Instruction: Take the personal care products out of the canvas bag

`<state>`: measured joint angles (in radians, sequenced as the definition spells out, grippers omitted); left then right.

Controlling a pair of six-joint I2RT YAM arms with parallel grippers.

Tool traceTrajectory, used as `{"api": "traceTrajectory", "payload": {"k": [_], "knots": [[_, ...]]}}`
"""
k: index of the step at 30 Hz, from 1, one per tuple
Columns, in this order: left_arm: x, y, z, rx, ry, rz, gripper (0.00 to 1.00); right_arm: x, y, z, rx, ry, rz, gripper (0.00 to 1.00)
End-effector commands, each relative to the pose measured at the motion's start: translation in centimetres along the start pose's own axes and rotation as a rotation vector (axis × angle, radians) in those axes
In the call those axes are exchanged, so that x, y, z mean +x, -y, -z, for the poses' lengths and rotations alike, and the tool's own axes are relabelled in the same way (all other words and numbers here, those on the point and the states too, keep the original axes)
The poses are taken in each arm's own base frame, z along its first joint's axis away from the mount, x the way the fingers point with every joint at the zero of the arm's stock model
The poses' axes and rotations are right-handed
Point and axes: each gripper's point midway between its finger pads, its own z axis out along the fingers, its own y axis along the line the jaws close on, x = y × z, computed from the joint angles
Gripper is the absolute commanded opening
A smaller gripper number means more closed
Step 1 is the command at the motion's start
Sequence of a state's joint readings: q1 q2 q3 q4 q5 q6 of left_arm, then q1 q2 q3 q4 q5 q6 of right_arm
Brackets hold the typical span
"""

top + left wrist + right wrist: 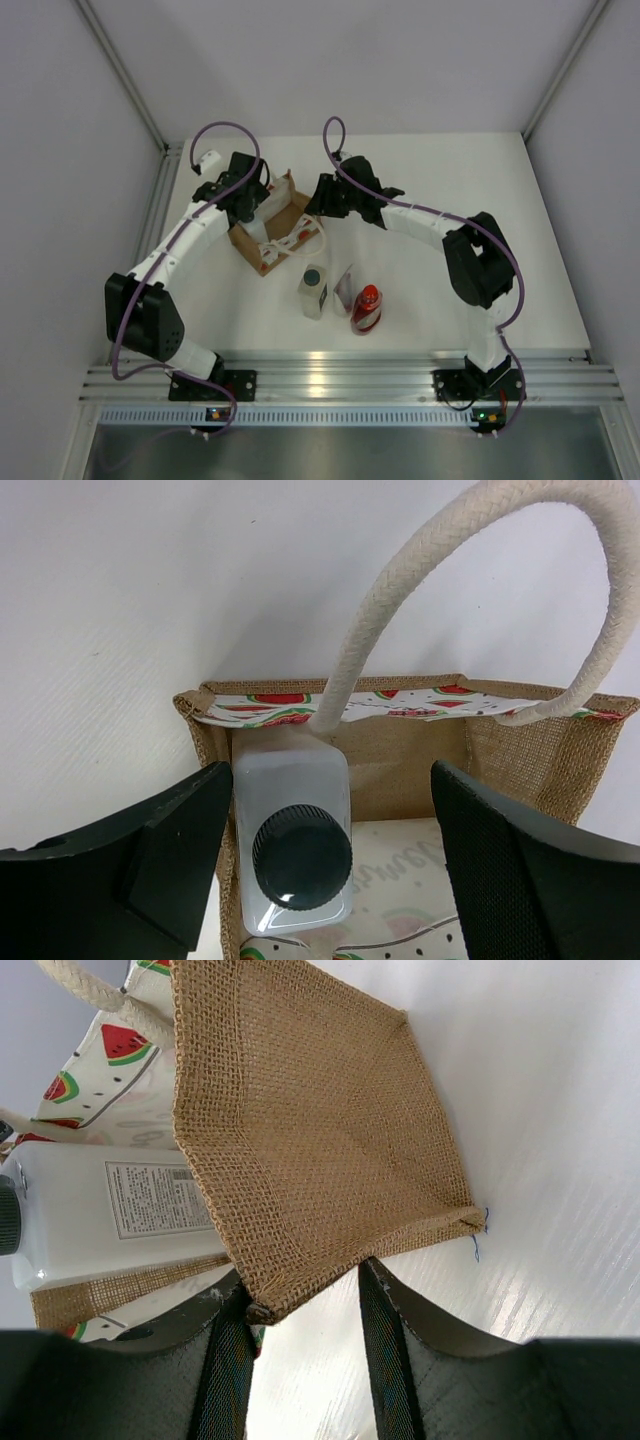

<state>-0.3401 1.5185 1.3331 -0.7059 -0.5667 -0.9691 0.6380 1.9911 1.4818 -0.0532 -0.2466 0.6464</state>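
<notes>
Bag and bottles share the white table [480,200]. The canvas bag [278,228] stands upright at the left-centre, with its mouth up towards the left gripper [247,203]. That gripper's fingers [160,860] stand wide apart at the opening, holding nothing. Between them, inside the bag against its left burlap wall, stands a white bottle [295,850] with its dark cap facing upward (one rope handle [480,540] arches over it). The right gripper [322,196] is at the bag's other side. Its fingers [385,1350] are drawn close and pinch the burlap edge near a corner. Nearer the arm bases, well apart from the bag, three items stand close together: a second white bottle [313,290], the white flat tube [345,290] and the red bottle [366,308].
</notes>
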Motion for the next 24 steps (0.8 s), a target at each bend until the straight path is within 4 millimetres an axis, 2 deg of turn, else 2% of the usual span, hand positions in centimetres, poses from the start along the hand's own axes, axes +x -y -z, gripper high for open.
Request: {"api": "traceTrajectory", "payload": {"k": [1, 24], "knots": [[-1.7, 0.4, 0.3, 0.03, 0.053, 0.034, 0.85, -1.5, -0.5, 0.1, -0.019, 0.019, 0.015, 0.41], [3.5, -1.6, -1.9, -0.021, -0.092, 0.009, 0.82, -1.2, -0.3, -0.2, -0.017, 0.009, 0.011, 0.41]]}}
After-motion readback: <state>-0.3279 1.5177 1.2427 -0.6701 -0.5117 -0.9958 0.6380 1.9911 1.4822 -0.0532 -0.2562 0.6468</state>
